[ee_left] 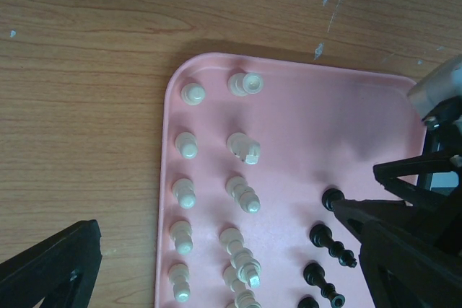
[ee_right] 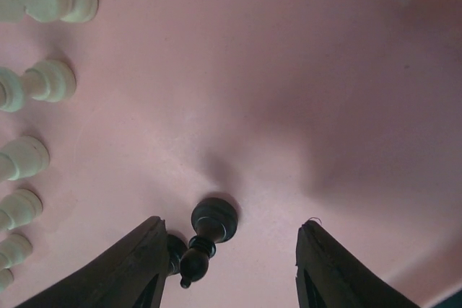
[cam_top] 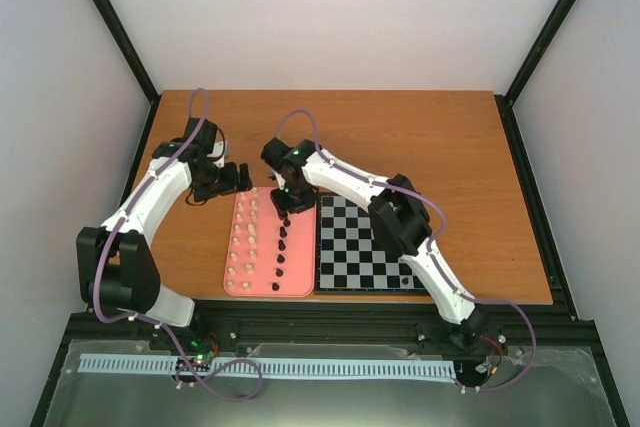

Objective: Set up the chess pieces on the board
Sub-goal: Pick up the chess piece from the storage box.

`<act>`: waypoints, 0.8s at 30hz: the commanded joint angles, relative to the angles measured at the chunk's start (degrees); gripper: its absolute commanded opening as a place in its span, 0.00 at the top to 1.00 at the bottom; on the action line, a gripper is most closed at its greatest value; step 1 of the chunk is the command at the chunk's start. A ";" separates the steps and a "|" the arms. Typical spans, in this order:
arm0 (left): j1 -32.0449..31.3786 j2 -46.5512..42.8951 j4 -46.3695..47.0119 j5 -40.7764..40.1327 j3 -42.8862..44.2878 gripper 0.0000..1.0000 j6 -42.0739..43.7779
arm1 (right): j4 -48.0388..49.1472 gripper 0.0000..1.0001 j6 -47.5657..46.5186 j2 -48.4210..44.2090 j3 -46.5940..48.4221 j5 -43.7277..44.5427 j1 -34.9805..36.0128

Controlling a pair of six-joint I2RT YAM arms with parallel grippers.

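The chess pieces [cam_top: 283,244] all rest on a pink tray [cam_top: 303,269] at the near middle of a wooden table [cam_top: 420,147]; they are tiny turned figures, each far smaller than a gripper, in two colours. The dark pieces [ee_left: 332,244] form a single column down the right part of the tray; they are glossy black, with round collars and narrow necks. The cream-white pieces [cam_top: 245,244] fill two columns along the tray's left side; the outer column is short and round-headed, the inner column taller and more varied in shape. From these angles I can tell that each figure stands upright.

The board [cam_top: 365,247], a flat square of black and pale checks with a thin dark border, lies just beside the tray on its right; the two edges run parallel and nearly touch.

The right gripper [ee_right: 231,223] reaches over the far end of the tray and hangs low above the pink surface; its jaws are about half open, one finger on either side of the farthest dark piece [ee_right: 209,232]. One finger is close beside that piece; a clear gap separates it from the other; nothing is gripped.

The left gripper [cam_top: 237,178] hovers over the table at the tray's far left corner; its wrist view shows one finger [ee_left: 50,272] far out at the bottom corner of the frame; it is spread wide and holds nothing.
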 commanded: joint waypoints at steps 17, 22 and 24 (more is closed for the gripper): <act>-0.18 0.27 -0.03 0.38 0.70 0.00 0.34 | -0.37 0.75 -2.17 2.91 2.20 -2.42 1.35; -0.18 -0.02 0.15 0.31 0.27 0.00 0.34 | -0.87 0.89 -2.67 3.35 2.23 -2.95 1.65; -0.23 -0.09 0.15 0.24 0.07 0.00 0.36 | -1.02 0.95 -2.70 3.15 2.20 -2.55 1.66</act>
